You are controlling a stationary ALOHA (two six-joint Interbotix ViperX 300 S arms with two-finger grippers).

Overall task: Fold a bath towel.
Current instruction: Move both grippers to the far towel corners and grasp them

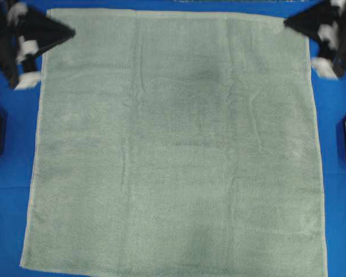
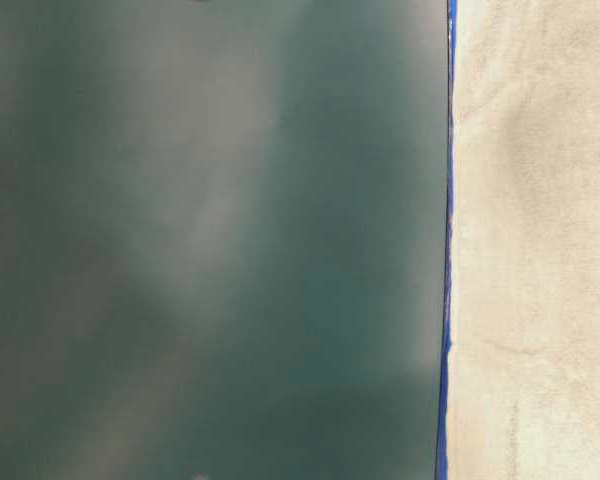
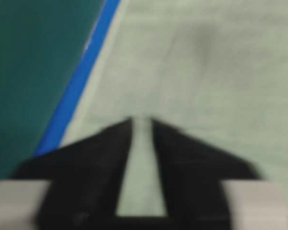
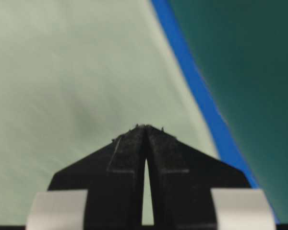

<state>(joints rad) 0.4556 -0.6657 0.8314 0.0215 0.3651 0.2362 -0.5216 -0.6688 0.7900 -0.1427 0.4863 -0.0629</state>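
Left gripper (image 3: 141, 120) slightly parted, right gripper (image 4: 146, 127) pinched empty at the flat bath towel's (image 1: 173, 144) far corners; uneven grasps could skew the fold.

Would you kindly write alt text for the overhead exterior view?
A pale green bath towel lies spread flat on a blue cloth. The left gripper and right gripper point at its two far corners.

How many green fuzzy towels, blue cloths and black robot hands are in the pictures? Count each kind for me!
Large pale sage-green terry bath towel: 1
Bright blue smooth cloth underneath it: 1
Black robot hands: 2, the left hand and the right hand, one at each far corner of the towel
Total: 4
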